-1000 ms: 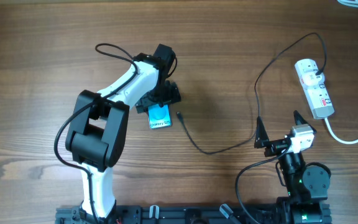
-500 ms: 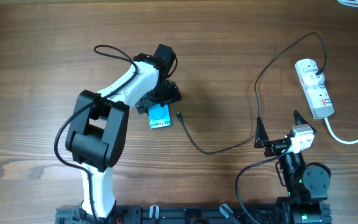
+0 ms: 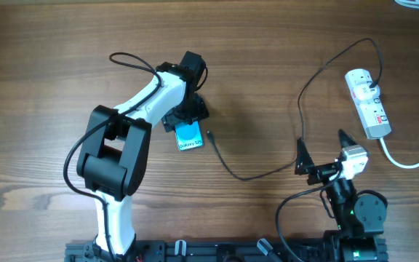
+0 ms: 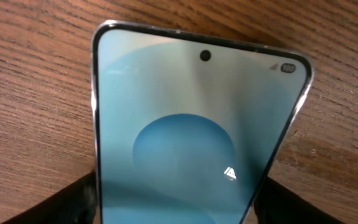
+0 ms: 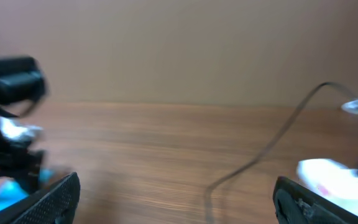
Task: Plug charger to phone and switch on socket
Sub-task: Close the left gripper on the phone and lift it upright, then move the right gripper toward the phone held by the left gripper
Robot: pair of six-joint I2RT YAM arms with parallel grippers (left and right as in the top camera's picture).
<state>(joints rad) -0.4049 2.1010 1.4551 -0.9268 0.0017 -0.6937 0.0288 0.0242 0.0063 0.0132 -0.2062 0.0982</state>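
phone [image 4: 191, 143] flat on table [image 3: 49, 58], left gripper [image 3: 185, 122] jaws flanking sides, clamp unconfirmed; right gripper [image 3: 321, 143] wide open, empty. Risk: off-centre squeeze pivoting phone, knocking charger tip [image 3: 210, 135] just beside, spoiling plug-in alignment.

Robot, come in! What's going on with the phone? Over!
Left gripper astride phone, grip unclear. Right gripper open, empty. Tip of charger lies beside phone, not plugged in. Nothing in between.

- Left arm [image 3: 142, 100] stretches out from its base, elbow bent, and the left gripper [image 3: 188, 115] points downward with its fingers [image 4: 64, 204] apart.
- Right arm [image 3: 356, 207] sits folded near its base, and the right gripper [image 3: 321, 140] is spread wide.
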